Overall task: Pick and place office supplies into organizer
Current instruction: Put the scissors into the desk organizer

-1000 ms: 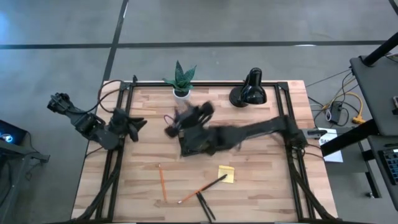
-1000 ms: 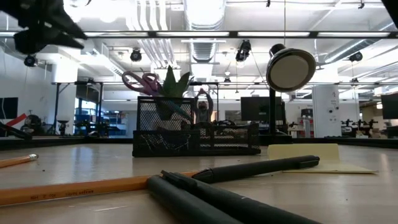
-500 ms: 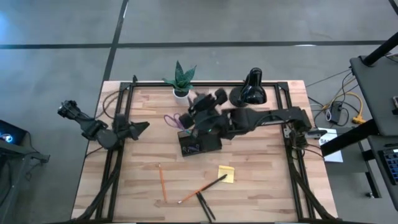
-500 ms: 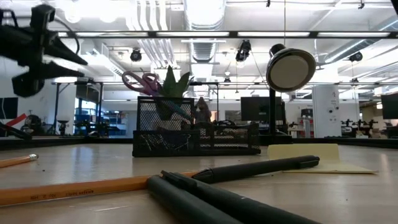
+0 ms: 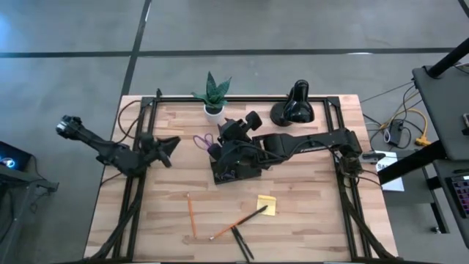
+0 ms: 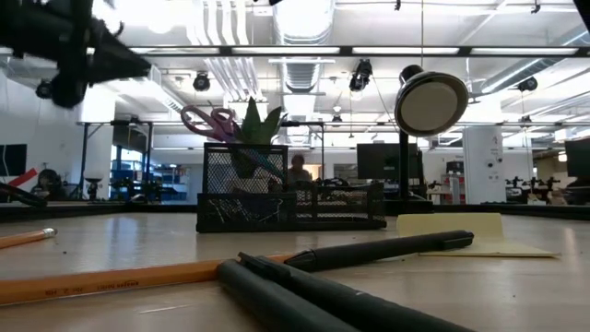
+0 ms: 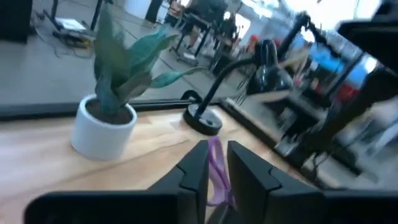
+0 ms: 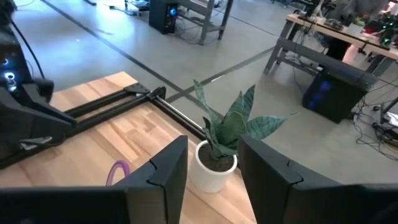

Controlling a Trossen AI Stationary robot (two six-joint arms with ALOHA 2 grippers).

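The organizer (image 5: pixel 236 169) sits mid-worktop with scissors (image 5: pixel 203 140) standing in it. The right gripper (image 5: pixel 223 143) hovers over its back, fingers parted, empty. The left gripper (image 5: pixel 170 144), at the left edge, seems nearly closed, empty

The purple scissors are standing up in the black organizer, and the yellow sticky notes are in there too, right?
Not quite. The purple scissors do stand in the black organizer, but the yellow sticky notes are not in it. In the high view they lie flat on the table, nearer the front edge, beside a black pen and an orange pencil.
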